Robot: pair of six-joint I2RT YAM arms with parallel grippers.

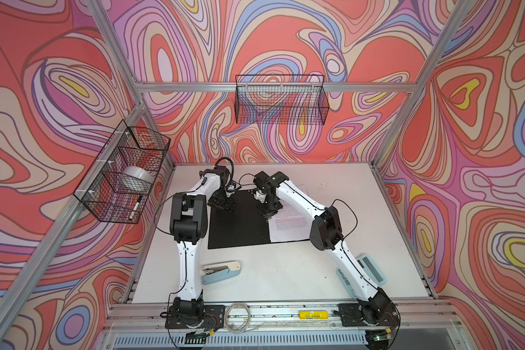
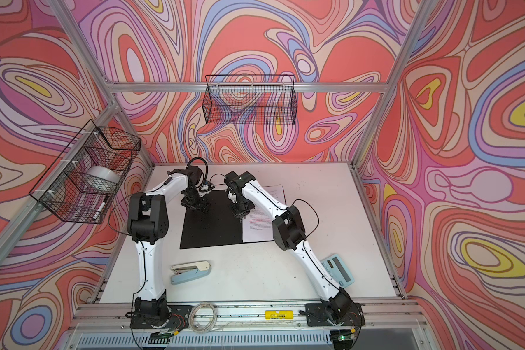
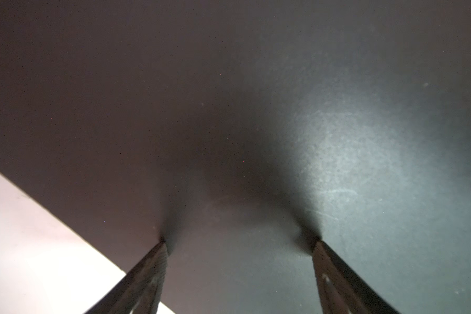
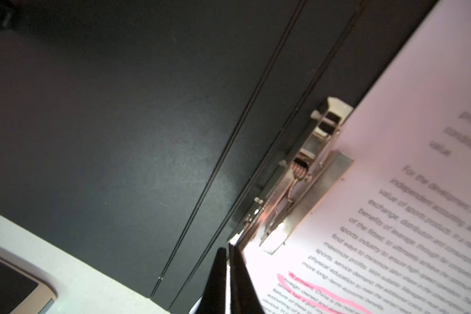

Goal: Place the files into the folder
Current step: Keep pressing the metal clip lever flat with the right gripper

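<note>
Currently left gripper (image 3: 239,242) is spread wide, both tips down on the black inside of the folder (image 1: 237,224), gripping nothing. Right gripper (image 4: 229,254) is closed tight at the spine-side edge of the files (image 4: 392,190), beside the metal clip (image 4: 305,185); can't tell if it pinches a sheet. Folder lies open flat on the table (image 1: 285,272), files on its right half, clip plate seemingly over their edge. Sheets likely light, floppy and slippery, so take them by a free edge. Cover looks thin and bendy; press it flat.

Robotics lab test cell: boxed in by aluminium framing (image 1: 194,88) and swirl-printed backdrop walls (image 1: 285,36), wire baskets (image 1: 279,103) hung on rails, two white arms (image 1: 186,266) bolted along a white counter (image 1: 285,272).
</note>
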